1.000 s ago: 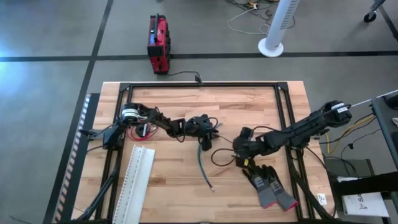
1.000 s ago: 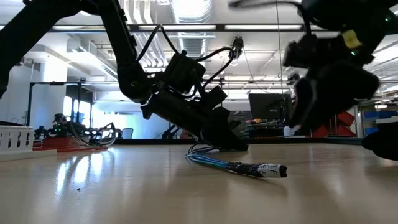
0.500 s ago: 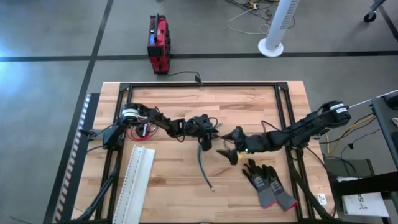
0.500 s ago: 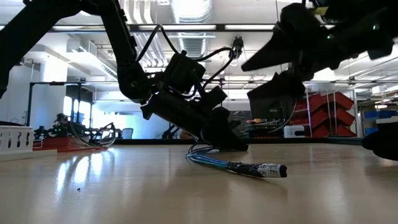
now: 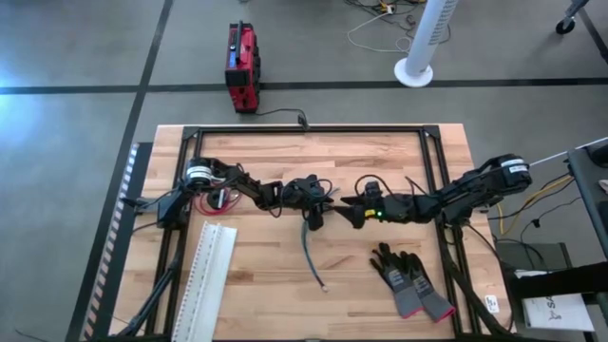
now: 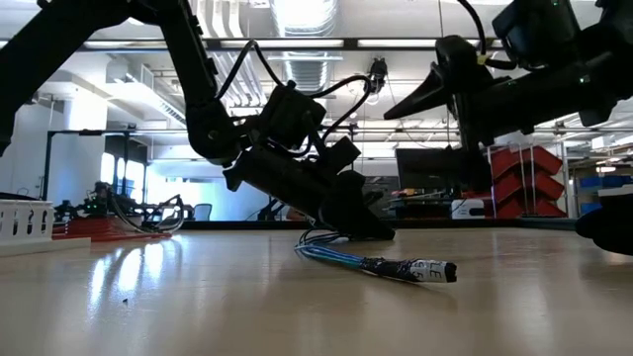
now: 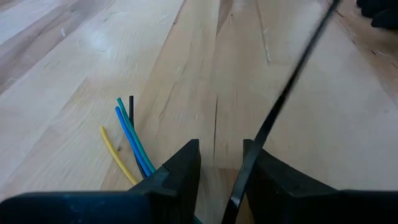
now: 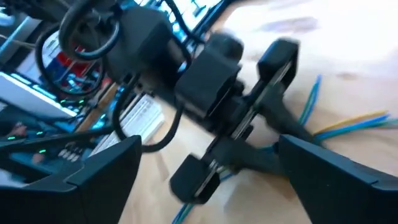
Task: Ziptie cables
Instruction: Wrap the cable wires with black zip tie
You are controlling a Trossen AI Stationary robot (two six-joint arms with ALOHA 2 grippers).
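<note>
A bundle of thin coloured cables [image 5: 312, 255] lies on the wooden table [image 5: 380, 157], one end [image 6: 435, 269] pointing at the near edge. My left gripper [image 5: 311, 214] is tipped down onto its far end, fingers nearly shut. Blue, green, yellow and black wire ends [image 7: 127, 137] show beside one finger. My right gripper [image 5: 342, 211] hovers open just right of the left gripper, above the table [image 6: 425, 119], with nothing between its fingers [image 8: 208, 149]. A small red and black coil [image 5: 204, 201] lies by the left arm's base. My left gripper comes down slanting from the table's far left onto the bundle's far end [image 6: 331, 237], which stays on the table. A thin black strand [image 7: 273, 112] runs out from between the fingers along one finger's inner side. Whether the coloured wires are pinched is hidden by the fingers.
A pair of black gloves [image 5: 410, 282] lies near the right front. A long white slotted strip [image 5: 211, 275] lies at the left front. A black frame [image 5: 304, 130] borders the table. A red box [image 5: 241, 66] stands on the floor beyond.
My right gripper has left the spot beside the gloves and gone toward the table's far-left, up off the table, ending close to the left gripper. The left gripper and the cable bundle have kept still.
</note>
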